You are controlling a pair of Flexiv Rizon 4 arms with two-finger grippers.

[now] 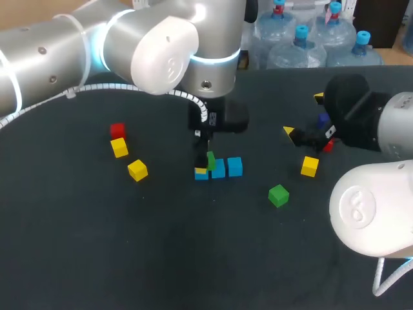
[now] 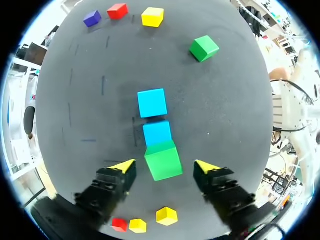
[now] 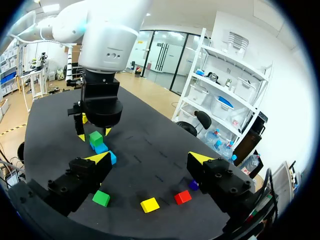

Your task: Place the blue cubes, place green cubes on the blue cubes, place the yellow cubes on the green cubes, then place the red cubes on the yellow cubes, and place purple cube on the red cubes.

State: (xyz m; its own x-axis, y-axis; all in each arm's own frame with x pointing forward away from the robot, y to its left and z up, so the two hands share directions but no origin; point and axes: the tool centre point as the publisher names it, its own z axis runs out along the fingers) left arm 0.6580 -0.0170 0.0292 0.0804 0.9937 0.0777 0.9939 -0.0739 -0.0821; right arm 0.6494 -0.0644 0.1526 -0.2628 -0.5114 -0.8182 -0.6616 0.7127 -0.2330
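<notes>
Left jaws wide astride green cube (image 2: 163, 160); blue cube (image 1: 201, 175) under it mostly hidden. Right jaws wide.

- Right gripper (image 3: 150, 159): fingers wide apart, nothing between them.
- Left gripper (image 3: 94, 133) ahead, pointing down; raised green cube (image 3: 96, 138) between its yellow tips, at the far end of the blue cubes (image 3: 102, 148).
- Near the right gripper, apart on the table (image 3: 150, 125): loose green cube (image 3: 101, 198), yellow cube (image 3: 149, 204), red cube (image 3: 182, 197), purple cube (image 3: 193, 185).
</notes>
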